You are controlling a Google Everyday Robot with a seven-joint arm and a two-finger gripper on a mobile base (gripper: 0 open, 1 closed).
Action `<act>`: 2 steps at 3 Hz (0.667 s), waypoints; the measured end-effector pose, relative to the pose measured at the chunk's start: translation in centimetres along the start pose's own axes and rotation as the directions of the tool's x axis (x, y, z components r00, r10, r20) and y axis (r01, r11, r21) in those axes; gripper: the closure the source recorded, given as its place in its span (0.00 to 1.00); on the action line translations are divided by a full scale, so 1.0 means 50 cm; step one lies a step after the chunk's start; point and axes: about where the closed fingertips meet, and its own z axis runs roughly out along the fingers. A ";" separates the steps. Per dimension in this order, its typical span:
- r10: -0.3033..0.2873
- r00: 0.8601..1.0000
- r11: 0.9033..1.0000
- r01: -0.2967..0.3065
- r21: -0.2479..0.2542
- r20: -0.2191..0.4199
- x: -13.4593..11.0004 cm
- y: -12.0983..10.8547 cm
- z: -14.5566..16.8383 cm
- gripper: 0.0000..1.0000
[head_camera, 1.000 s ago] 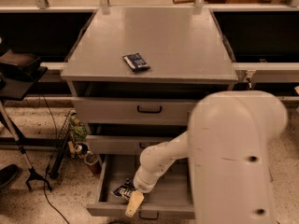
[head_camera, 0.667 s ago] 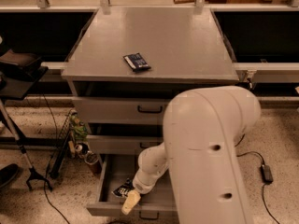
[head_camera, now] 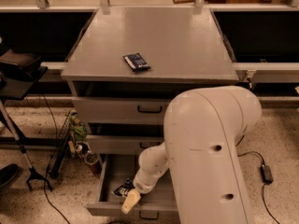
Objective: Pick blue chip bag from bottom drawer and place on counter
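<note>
1. Three grey drawers: the top drawer (head_camera: 117, 110), the middle drawer (head_camera: 112, 144) and the bottom drawer (head_camera: 107, 209), which is pulled well out.
2. One blue bag (head_camera: 123, 189) lies in the bottom drawer near its front, partly hidden by the arm.
3. One flat dark packet (head_camera: 137, 61) lies on the desk (head_camera: 187, 41), near its front edge.
4. One white arm (head_camera: 210, 153) reaches down into the bottom drawer.
5. One hand (head_camera: 131, 201) sits at the drawer's front, just beside the bag. Its fingers are spread; I cannot tell whether it touches the bag.
</note>
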 end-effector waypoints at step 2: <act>0.181 0.969 0.983 -0.183 -0.002 0.166 0.008 -0.057 0.011 0.00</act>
